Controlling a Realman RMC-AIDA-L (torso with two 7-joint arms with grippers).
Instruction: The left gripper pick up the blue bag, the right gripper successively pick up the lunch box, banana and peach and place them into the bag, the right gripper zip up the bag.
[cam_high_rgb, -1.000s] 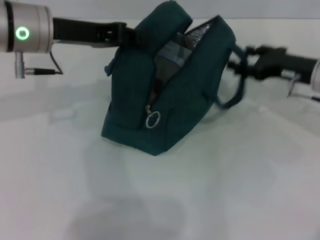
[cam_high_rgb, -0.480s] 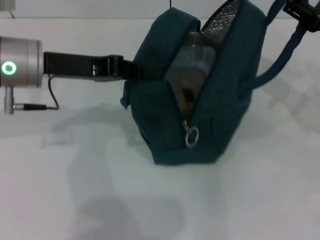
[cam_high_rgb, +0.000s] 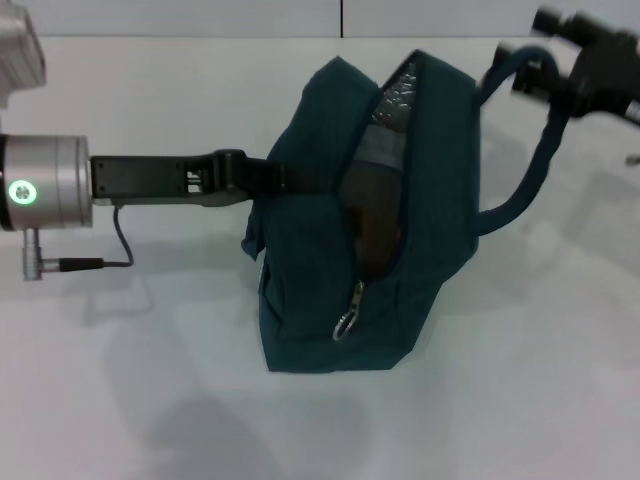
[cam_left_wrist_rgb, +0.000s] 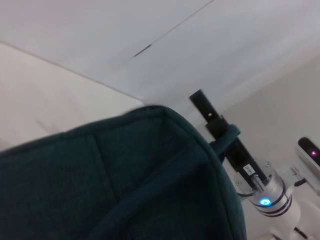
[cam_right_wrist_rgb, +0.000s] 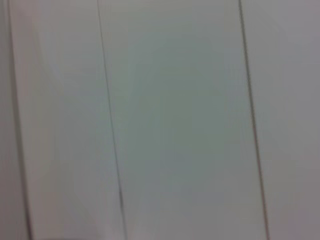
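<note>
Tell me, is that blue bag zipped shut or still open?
Open. The blue bag gapes along the top, silver lining showing, and the zipper pull hangs at the low end.

Head looks down; left wrist close behind blue bag (cam_left_wrist_rgb: 125, 185).

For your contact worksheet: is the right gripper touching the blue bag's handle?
Touching. In the head view, the right gripper is open inside the blue bag's handle loop, which arches slack around it.

White table (cam_high_rgb: 480, 400) is lying across the head view from 3 through 6 to 9 o'clock. Pale wall (cam_high_rgb: 250, 15) is running along 12 o'clock, a dark vertical seam (cam_high_rgb: 341, 17) showing there.
</note>
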